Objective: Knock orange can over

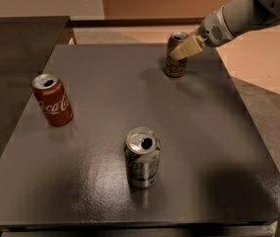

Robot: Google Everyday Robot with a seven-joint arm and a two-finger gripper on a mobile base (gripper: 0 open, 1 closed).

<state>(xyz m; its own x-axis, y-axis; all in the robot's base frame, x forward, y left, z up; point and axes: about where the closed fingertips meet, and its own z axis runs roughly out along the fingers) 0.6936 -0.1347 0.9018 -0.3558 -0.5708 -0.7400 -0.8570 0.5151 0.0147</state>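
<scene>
The orange can [176, 58] stands at the far right of the dark table [105, 98]. It has a brownish-orange body with dark lettering and a silver top, and it leans slightly. My gripper [185, 49] comes in from the upper right on a pale arm. Its cream-coloured fingertip lies against the upper right side of the can.
A red Coca-Cola can [52, 99] stands upright at the left of the table. A silver-grey can [142, 157] with dark markings stands upright near the front middle. The table's right edge runs just beyond the orange can. A second dark surface [17, 33] lies at the back left.
</scene>
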